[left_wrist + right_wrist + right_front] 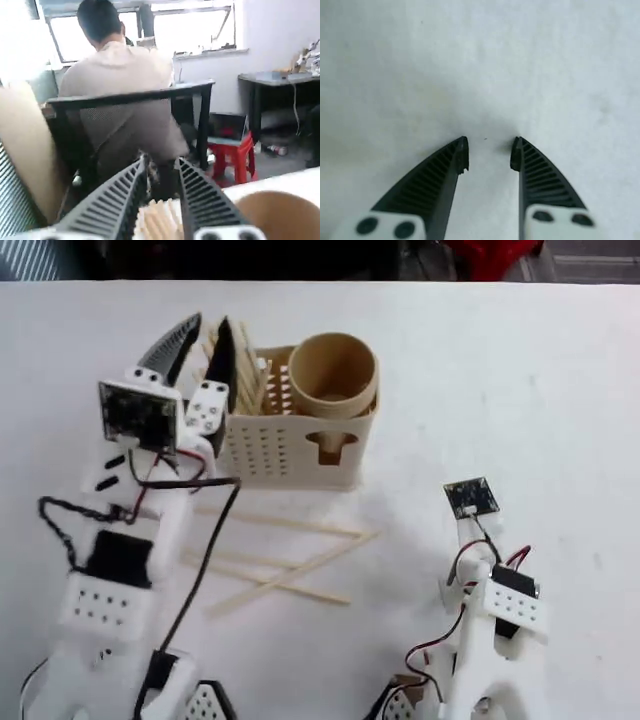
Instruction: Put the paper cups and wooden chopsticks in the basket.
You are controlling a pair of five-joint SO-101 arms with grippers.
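Observation:
The white perforated basket point(290, 455) stands at the table's middle. A tan paper cup point(335, 390) sits in its right half, and its rim point(280, 215) also appears in the left wrist view. Wooden chopsticks point(252, 380) stand leaning in the basket's left end. My left gripper point(205, 340) hangs over that end with its fingers narrowly apart, and the chopstick tops point(157, 220) sit in the gap. Several loose chopsticks point(290, 575) lie crossed on the table in front of the basket. My right gripper point(489, 147) is open over bare white table, holding nothing.
The right arm point(490, 590) stands at the front right, away from the basket. A black cable point(205, 550) runs from the left arm past the loose chopsticks. A chair and a seated person point(120, 90) are in the room beyond the table.

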